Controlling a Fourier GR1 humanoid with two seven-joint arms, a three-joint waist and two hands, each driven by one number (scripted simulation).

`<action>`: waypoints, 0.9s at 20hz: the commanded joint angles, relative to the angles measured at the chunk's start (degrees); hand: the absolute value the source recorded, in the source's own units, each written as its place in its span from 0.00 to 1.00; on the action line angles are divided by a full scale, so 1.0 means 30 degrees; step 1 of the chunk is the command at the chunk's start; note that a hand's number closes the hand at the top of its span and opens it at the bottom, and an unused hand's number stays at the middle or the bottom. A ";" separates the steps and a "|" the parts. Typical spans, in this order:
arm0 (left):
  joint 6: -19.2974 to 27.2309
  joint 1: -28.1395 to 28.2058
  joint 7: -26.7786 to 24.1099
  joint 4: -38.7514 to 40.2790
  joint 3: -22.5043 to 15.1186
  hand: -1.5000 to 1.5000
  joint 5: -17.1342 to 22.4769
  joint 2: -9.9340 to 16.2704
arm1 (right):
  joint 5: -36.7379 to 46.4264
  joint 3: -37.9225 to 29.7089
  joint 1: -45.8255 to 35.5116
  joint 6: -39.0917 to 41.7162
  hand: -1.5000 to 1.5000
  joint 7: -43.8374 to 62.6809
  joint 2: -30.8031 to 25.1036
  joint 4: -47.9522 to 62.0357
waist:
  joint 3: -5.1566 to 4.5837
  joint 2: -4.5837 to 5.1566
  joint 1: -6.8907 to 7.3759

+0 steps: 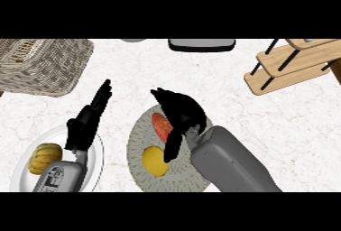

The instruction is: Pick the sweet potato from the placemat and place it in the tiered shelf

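Over the round grey woven placemat, our black right hand hovers open above the smooth orange-red sweet potato, beside a yellow lemon. Our left hand rests with fingers straight above the white plate.

A white, faintly veined marble counter holds a grey woven placemat with an orange-red sweet potato and yellow fruit, a white plate, a tan wicker basket and a pale wooden tiered shelf

The black right hand covered the orange-red sweet potato's right side; the light wooden tiered shelf ran off the right edge.
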 commanded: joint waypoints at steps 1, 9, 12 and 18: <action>-0.0465 0.0567 -0.0377 -0.0527 0.0226 0.50 0.0029 0.0025 | 0.0175 0.0923 -0.0831 -0.1433 0.00 -0.0509 0.0024 0.2425 | -0.0001 0.0015 0.0138; -0.0163 0.1471 -0.0551 -0.0884 -0.0121 0.50 -0.1026 -0.0896 | 0.1318 0.0930 0.0344 -0.1763 0.00 -0.1669 0.0025 0.2399 | 0.0001 -0.0002 0.0058; -0.0579 0.0783 0.1049 -0.1759 0.0090 0.50 -0.1030 -0.0538 | 0.0476 0.2118 -0.0414 -0.2633 0.00 -0.0774 0.0025 0.3281 | 0.0003 0.0002 0.0131; -0.0812 -0.0563 -0.0305 0.0712 0.1052 0.50 -0.1157 -0.0757 | 0.0360 0.1895 -0.0533 -0.2822 0.00 -0.1771 0.0025 0.4608 | 0.0000 0.0023 0.0050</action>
